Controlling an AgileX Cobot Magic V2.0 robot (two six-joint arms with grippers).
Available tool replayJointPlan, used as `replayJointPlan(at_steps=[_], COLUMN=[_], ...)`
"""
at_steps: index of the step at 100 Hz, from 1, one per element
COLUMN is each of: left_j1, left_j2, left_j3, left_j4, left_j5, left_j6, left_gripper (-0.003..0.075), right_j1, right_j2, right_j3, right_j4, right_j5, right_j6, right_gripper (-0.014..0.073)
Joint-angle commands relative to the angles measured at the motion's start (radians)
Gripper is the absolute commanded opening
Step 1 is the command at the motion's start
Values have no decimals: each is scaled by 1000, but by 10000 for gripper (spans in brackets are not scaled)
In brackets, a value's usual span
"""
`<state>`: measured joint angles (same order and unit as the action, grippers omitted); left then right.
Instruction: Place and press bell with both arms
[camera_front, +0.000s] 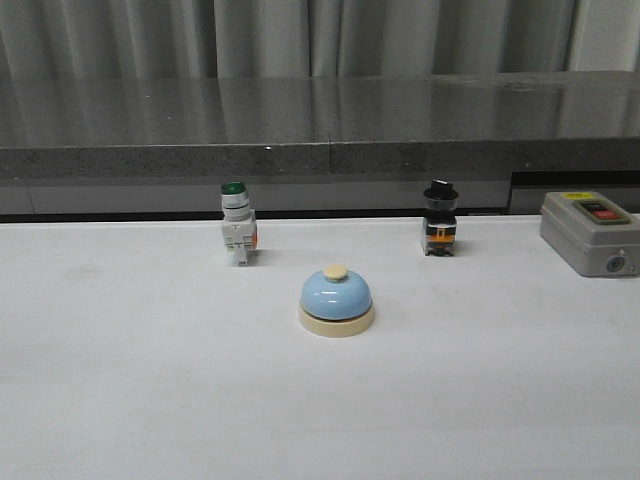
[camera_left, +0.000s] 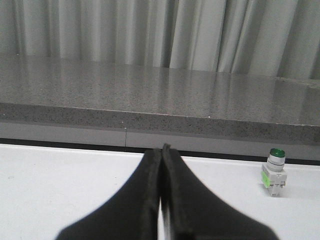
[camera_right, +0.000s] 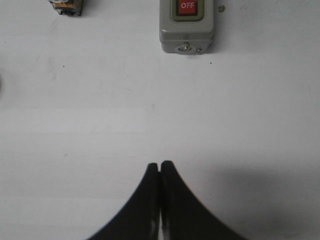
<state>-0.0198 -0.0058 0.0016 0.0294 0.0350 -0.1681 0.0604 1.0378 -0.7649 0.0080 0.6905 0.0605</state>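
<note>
Bell sits upright at center of the white table, btwn green-capped switch upper left & black-knobbed switch upper right, w/ left gripper & right gripper both pressed together, empty.

One bell; two small push-button switches — a green-capped one and a black-knobbed one; one grey switch box; two grippers — left, right.
</note>
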Motion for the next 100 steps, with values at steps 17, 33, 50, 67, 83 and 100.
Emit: replayJointPlan(at_steps=[17, 33, 50, 67, 83, 100], left_j1=[3, 3, 3, 3, 3, 3], left_j2=[-30, -30, -30, -30, -30, -30], left_j3=[42, 42, 42, 42, 42, 42], left_j4=[-2, -2, -2, -2, -2, -2], left_j5=[-80, -80, -80, -80, -80, -80], left_j6=[1, 1, 1, 1, 1, 1], left_gripper=[-20, -20, -20, -20, -20, -20], right_j1=[-7, -7, -7, -7, -7, -7], right_j2=[-197, -320, -466, -623, -764, -919], right_j3=[108, 189, 264, 338, 408, 470], right_j4=[-8, -8, -8, -8, -8, -8], right_j5=[-133, -164, -190, -237, -257, -263], right_j6=[1, 1, 1, 1, 1, 1], right_gripper=[-60, -60, -60, -60, -60, -60])
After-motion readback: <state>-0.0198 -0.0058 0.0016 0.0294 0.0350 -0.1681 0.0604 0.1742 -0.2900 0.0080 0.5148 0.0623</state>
